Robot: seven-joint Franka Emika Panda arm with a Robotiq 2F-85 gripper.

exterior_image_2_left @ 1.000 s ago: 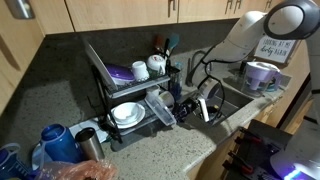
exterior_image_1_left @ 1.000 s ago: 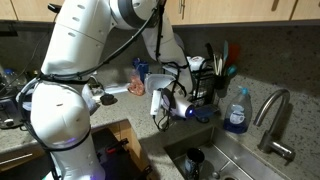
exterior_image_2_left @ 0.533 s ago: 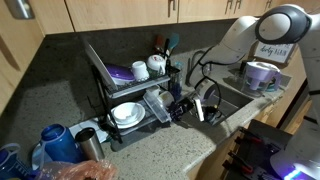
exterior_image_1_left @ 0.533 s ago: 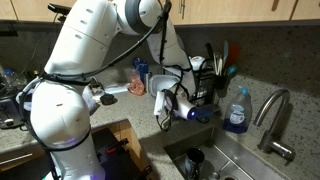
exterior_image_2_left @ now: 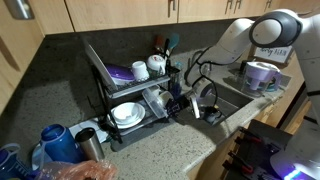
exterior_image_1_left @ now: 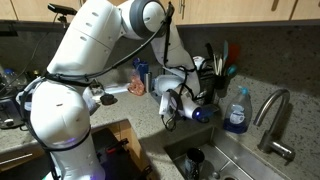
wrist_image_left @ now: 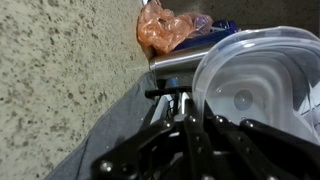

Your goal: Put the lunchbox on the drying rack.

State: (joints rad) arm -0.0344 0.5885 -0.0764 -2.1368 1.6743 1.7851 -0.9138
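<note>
The gripper (wrist_image_left: 186,112) has its jaws drawn close together at the left rim of the lunchbox (wrist_image_left: 255,75); whether the rim is actually pinched cannot be determined. The lunchbox stands tilted on edge at the lower tier of the drying rack (exterior_image_2_left: 103,72), just beside the white plate (exterior_image_2_left: 125,114). Hazard: if the jaws part before the container is seated between the wires, it may tip outward toward the counter (wrist_image_left: 70,70); a sideways push may strike the plate. Only the wrist view shows the container's open interior and the rim contact zone; only an exterior view shows the tier and the neighbouring plate.
</note>
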